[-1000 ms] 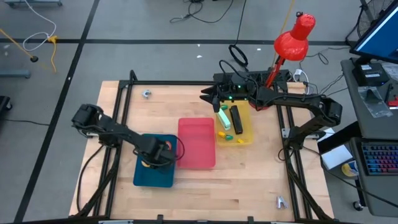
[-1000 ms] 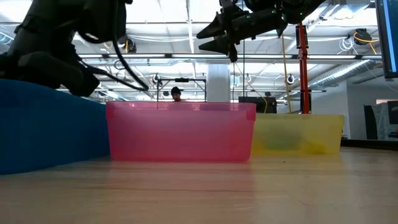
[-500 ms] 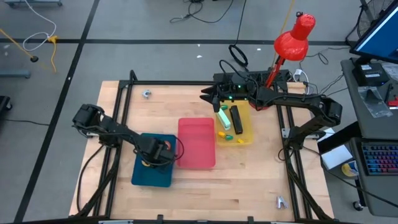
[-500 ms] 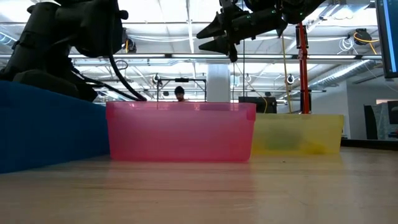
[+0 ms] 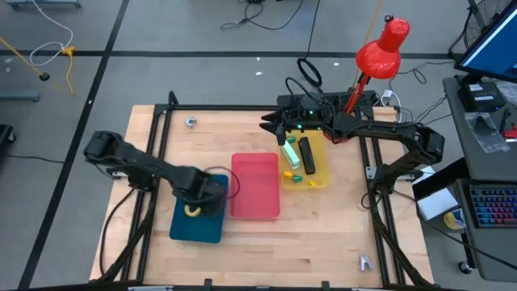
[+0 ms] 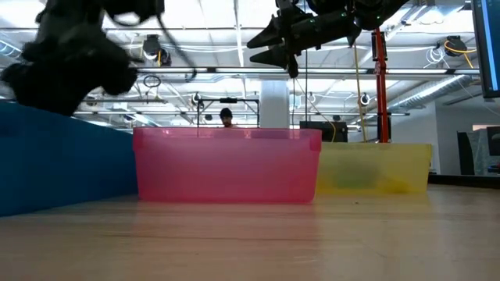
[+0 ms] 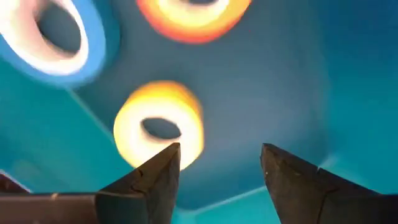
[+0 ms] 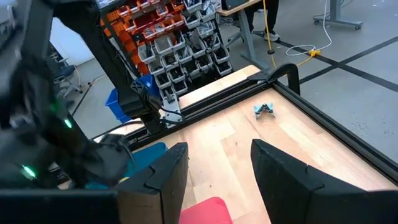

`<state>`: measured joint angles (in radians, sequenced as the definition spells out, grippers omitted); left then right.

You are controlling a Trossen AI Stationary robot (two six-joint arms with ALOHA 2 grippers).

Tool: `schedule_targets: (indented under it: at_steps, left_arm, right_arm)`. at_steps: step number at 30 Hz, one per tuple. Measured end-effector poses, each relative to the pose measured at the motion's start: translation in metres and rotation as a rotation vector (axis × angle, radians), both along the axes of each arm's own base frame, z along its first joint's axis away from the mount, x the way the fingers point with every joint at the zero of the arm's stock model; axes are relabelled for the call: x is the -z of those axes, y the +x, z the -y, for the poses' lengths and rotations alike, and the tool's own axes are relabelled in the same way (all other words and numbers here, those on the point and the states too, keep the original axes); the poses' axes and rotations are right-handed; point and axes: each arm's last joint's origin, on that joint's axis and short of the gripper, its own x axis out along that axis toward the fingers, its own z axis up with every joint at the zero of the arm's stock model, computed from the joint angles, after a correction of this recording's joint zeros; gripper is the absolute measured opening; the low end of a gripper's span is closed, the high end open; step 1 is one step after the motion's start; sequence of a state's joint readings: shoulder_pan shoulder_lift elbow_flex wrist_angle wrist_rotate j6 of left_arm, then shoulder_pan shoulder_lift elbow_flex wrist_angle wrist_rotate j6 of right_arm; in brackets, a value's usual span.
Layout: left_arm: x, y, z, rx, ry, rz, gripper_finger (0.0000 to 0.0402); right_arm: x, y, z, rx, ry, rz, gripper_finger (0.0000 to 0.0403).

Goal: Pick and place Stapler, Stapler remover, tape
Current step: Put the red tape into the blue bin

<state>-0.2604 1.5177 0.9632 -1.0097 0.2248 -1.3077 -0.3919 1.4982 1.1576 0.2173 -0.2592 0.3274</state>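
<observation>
Tape is what you are handling. From above, a yellow roll (image 5: 192, 210) lies in the blue tray (image 5: 198, 229) at the table's front left, and your left gripper (image 5: 212, 196) hangs over that tray, just beside the roll. The pink tray (image 5: 255, 186) sits right of the blue one, touching or nearly so. The yellow tray (image 5: 317, 172) stands further right, with a black stapler (image 5: 307, 154) and some small green and yellow pieces in it. Your right gripper (image 5: 265, 125) hovers above the table near the yellow tray's far left corner. A red lamp (image 5: 383, 47) stands behind it.

In the low view, you see the left arm as a dark blur over the blue tray (image 6: 62, 160), the pink tray (image 6: 226, 165) in the middle and the yellow tray (image 6: 375, 168) to its right. The right gripper (image 6: 251, 44) is well above the trays, its fingers parted and empty.

At your left wrist, the fingers (image 7: 152, 177) stand apart, holding nothing. The yellow roll (image 7: 159, 126) lies flat on the tray floor just past them, with a blue roll (image 7: 53, 37) and an orange roll (image 7: 194, 14) beyond.

At your right wrist, the fingers (image 8: 163, 177) are apart and empty above bare wood. A small metal clip (image 8: 264, 109) lies near the table's black frame (image 8: 323, 118).
</observation>
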Motion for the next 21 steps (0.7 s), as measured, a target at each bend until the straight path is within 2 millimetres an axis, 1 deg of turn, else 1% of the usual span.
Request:
schedule_targets:
  at_steps: [2,4,8,10,13,16,19,21]
  left_arm:
    - [-0.023,-0.003,-0.006,-0.025,0.063,0.082,0.0226]
    - [-0.049,-0.007,-0.013,-0.058,0.140,0.207,0.0227]
    - [-0.091,-0.026,-0.027,-0.102,0.327,0.463,0.0227]
    - [-0.107,-0.040,-0.034,-0.138,0.403,0.563,0.0228]
    - [-0.126,-0.062,-0.043,-0.212,0.500,0.682,0.0228]
    - [-0.140,-0.078,-0.049,-0.259,0.569,0.782,0.0228]
    - [-0.150,-0.089,-0.055,-0.265,0.616,0.861,0.0228]
    - [-0.155,-0.092,-0.058,-0.259,0.631,0.904,0.0228]
  right_arm:
    - [0.000,-0.001,0.004,0.011,-0.010,-0.002,0.0171]
    - [0.002,-0.005,0.011,0.065,-0.024,-0.029,0.0171]
    - [0.014,-0.014,0.038,0.205,-0.057,-0.118,0.0171]
    - [0.020,-0.024,0.052,0.257,-0.063,-0.179,0.0171]
    - [0.030,-0.032,0.074,0.348,-0.049,-0.241,0.0171]
    - [0.049,-0.041,0.091,0.405,0.005,-0.337,0.0171]
    - [0.059,-0.038,0.108,0.430,0.032,-0.367,0.0171]
    - [0.072,-0.034,0.118,0.434,0.073,-0.437,0.0171]
